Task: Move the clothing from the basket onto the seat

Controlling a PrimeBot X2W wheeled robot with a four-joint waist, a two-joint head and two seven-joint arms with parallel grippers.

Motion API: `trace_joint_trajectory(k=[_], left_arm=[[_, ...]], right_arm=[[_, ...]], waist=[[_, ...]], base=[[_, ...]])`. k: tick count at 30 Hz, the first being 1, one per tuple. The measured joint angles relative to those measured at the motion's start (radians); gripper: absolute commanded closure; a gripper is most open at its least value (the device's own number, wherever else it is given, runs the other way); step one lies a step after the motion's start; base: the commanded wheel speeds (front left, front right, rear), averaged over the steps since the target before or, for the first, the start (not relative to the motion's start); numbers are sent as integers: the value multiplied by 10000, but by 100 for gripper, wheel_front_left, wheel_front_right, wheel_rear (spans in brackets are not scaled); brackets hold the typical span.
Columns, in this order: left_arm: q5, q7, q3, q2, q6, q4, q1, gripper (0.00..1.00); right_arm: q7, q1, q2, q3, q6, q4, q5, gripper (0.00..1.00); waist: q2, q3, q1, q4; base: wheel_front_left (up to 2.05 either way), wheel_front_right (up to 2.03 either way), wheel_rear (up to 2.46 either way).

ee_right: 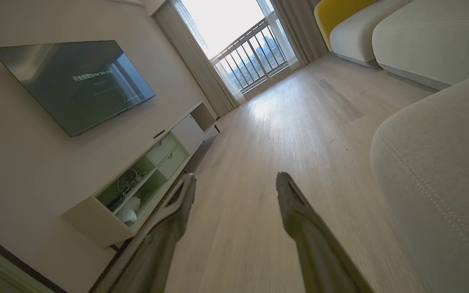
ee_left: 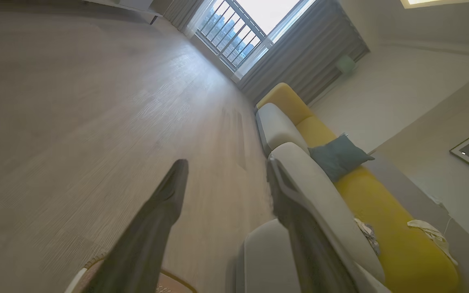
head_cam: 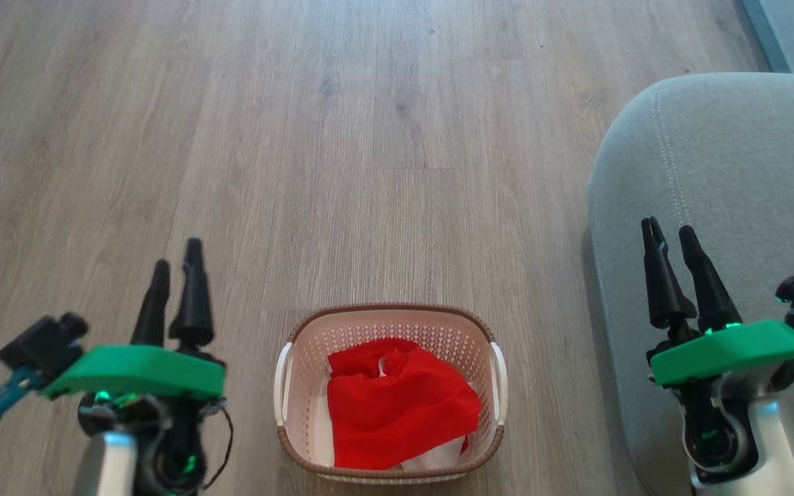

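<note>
Basket (head_cam: 391,308) on floor (head_cam: 369,138), near round-edged seat (head_cam: 728,151).

Daylight is pouring through the window (ee_right: 234,36) far ahead of the right gripper (ee_right: 235,176), blowing out the glass and glaring on the floor (ee_right: 267,110) beyond its tips. Both wrist views are bending at the edges, and the fingers (ee_right: 307,236) are blurring near the lens.

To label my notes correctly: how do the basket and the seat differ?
The basket is small; the seat is far bigger. The basket is cream perforated plastic; the seat is grey-green fabric. The basket holds red clothing; the seat's visible part has none. Both stand on the wood floor.
</note>
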Motion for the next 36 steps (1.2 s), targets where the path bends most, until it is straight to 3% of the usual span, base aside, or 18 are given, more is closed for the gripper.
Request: trace_joint_trajectory(k=[7, 14, 19, 28, 29, 33, 36], left_arm=[[1620, -249, -1310, 305, 765, -36, -113, 0], [2671, -435, -3020, 1064, 2334, 165, -438, 0], [3127, -539, -4088, 1465, 3181, 479, -743, 0], [3816, -794, -4876, 1678, 4326, 337, -1004, 0], [4109, -876, -5016, 1745, 4686, 121, -1136, 0], [4631, -997, -5352, 1931, 5325, -211, -1233, 0], [4740, -1055, -5639, 1965, 5432, -263, -1283, 0]], right_arm=[[-167, 6, -10, 123, 0, 347, -869, 0], [-376, 12, -44, 397, 0, 913, -1781, 0], [-529, 12, -44, 424, 0, 1333, -2311, 0], [-777, 4, -23, 454, 0, 1528, -3139, 0], [-807, -6, -6, 437, 0, 1434, -3308, 0], [-943, -14, 17, 382, 0, 1360, -3561, 0], [-1043, -18, 25, 374, 0, 1360, -3854, 0]], waist=[[0, 4, 0, 40], [0, 23, 0, 100], [0, 38, 0, 137], [0, 47, 0, 204], [0, 53, 0, 225], [0, 38, 0, 259], [0, 19, 0, 286]], base=[[0, 0, 0], [0, 0, 0], [0, 0, 0], [0, 0, 0], [0, 0, 0], [0, 0, 0], [0, 0, 0]])
